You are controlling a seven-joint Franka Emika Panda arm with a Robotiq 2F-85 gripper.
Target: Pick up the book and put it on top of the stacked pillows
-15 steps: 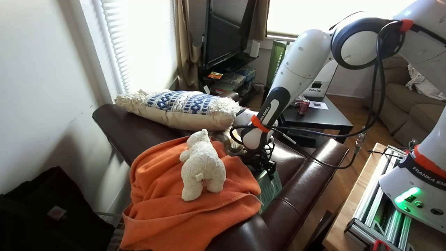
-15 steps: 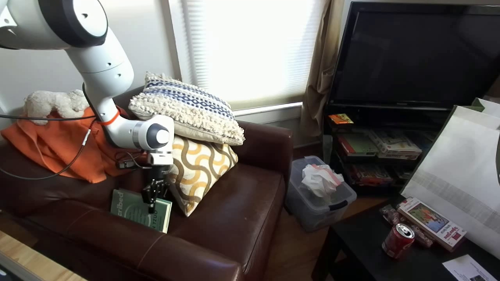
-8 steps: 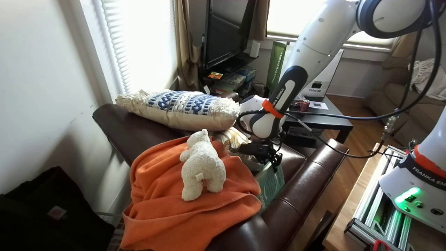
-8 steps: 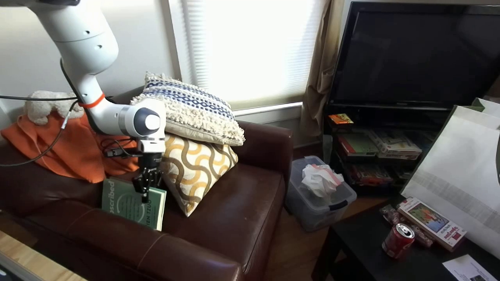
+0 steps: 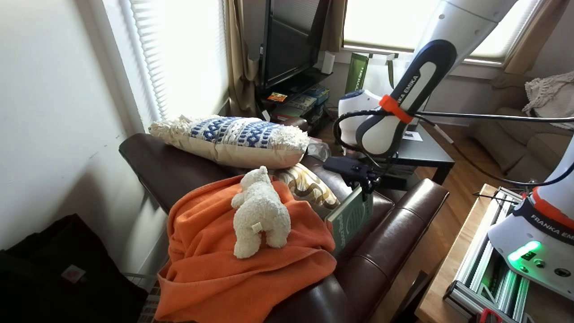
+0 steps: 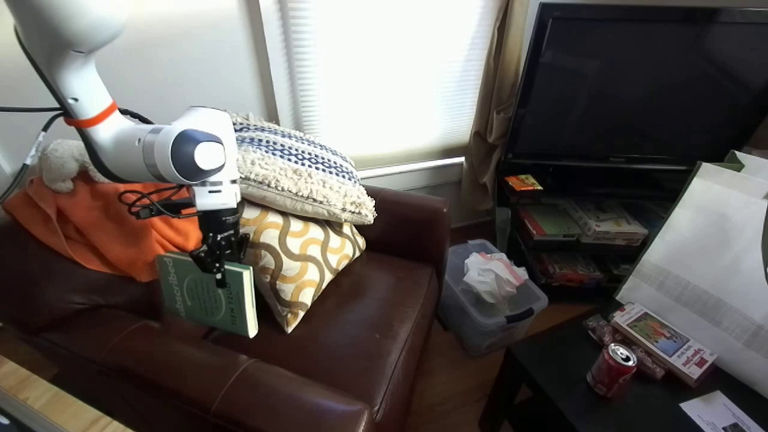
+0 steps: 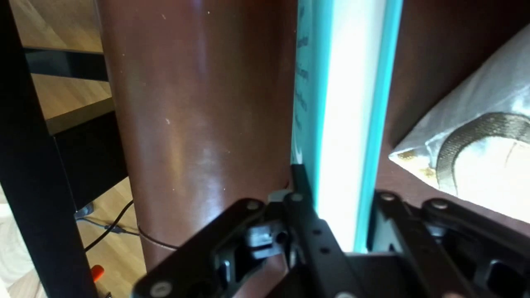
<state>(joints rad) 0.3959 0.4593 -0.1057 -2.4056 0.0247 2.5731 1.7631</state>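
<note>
Standing beside a blind-covered window [image 6: 384, 78], one brown leather sofa [image 6: 372, 300] serves as surface, one black television [image 6: 636, 90] beyond the sofa, one clear plastic bin [image 6: 480, 337] just beside it. Counted on the sofa: two stacked pillows [image 6: 300, 201], shaggy blue-banded cream over swirl-printed; one loosely draped orange blanket [image 5: 210, 255]; one nubby white plush toy [image 5: 263, 211]. Hand [image 7: 339, 190] clamped across one book [image 6: 207, 297], green, rectangular, hard-covered, pale page edges showing, tilted over the sofa's seat in both exterior views.
</note>
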